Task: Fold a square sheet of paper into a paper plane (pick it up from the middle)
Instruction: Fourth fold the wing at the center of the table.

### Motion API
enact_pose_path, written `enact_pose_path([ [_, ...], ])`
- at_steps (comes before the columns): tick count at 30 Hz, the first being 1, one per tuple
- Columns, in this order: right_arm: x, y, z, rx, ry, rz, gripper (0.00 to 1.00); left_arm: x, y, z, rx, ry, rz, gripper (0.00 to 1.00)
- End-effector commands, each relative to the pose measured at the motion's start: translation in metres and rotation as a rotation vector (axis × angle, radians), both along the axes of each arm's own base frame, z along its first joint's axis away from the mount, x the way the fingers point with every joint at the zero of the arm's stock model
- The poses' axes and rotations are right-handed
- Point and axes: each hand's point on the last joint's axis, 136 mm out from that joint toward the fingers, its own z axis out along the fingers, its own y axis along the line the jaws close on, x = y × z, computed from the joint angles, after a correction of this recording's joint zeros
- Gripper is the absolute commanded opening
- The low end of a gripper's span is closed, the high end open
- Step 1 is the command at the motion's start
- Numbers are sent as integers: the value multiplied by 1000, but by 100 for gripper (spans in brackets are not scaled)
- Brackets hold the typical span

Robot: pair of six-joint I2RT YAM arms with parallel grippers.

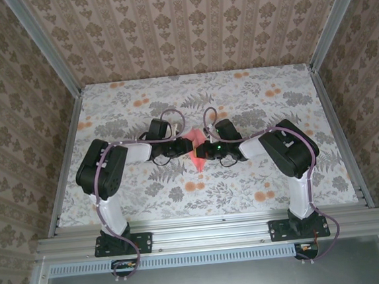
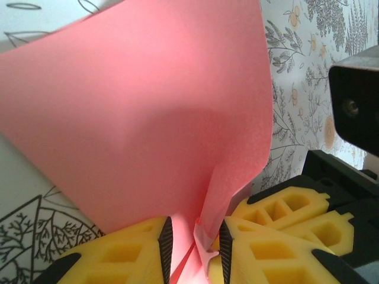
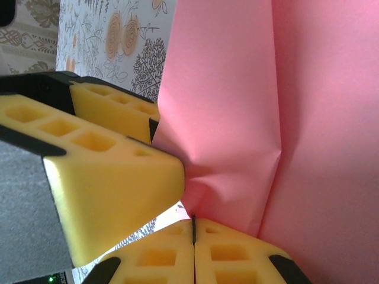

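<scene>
Above floral tabletop [image 1: 259,179], pink paper [image 2: 148,118], right pincer [image 3: 193,222] clenched on it, left pincer [image 2: 195,231] parted astride it.

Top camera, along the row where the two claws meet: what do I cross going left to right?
From the left: left arm's elbow → left claw → pink paper → right claw → right arm's elbow.
</scene>
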Motion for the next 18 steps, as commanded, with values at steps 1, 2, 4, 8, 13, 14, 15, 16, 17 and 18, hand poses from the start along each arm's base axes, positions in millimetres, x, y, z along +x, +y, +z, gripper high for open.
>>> enact_pose_path([
  [1,-7,4,2,0,-11,40,8,6,-9,3,-31,4,-6,27],
  [2,-7,3,2,-2,-11,42,8,7,-9,4,-32,2,-5,25],
  [4,-7,3,3,-5,-15,43,9,7,-10,4,-36,5,-10,18],
  [8,-6,3,7,-3,-27,42,10,4,-9,-3,-22,19,-16,5],
  [13,-6,-1,16,-20,-54,40,17,1,-7,-5,-12,23,-23,0],
  [14,-7,-3,18,-28,-62,38,19,0,-6,-6,-10,23,-25,0],
  [15,-9,-5,21,-41,-73,35,22,0,-5,-6,-8,23,-25,0],
  [16,-10,-9,22,-60,-82,28,25,0,-4,-6,-6,25,-25,0],
  [17,-12,-13,23,-79,-91,27,27,0,-3,-6,-6,24,-23,0],
  [18,-15,-17,26,-105,-106,22,28,1,-3,-6,-7,22,-22,0],
])
